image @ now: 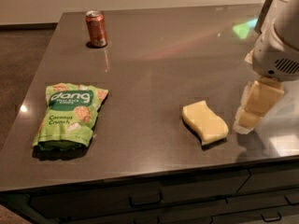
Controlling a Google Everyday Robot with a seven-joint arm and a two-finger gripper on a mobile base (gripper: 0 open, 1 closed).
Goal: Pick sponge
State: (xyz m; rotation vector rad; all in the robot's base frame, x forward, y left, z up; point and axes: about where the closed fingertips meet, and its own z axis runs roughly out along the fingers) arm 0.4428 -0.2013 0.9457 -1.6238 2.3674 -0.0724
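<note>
The sponge (205,122), a pale yellow foam block with wavy sides, lies flat on the dark grey counter (159,69), near its front edge and right of centre. My gripper (250,118) hangs at the right edge of the view, its cream blocky fingers pointing down and to the left. It stands just right of the sponge, apart from it, and holds nothing. The white arm (280,41) rises above it to the upper right.
A green snack bag (69,115) lies at the front left of the counter. A red soda can (96,29) stands upright at the back left. Drawers (145,199) run below the counter's front edge. Floor shows at the left.
</note>
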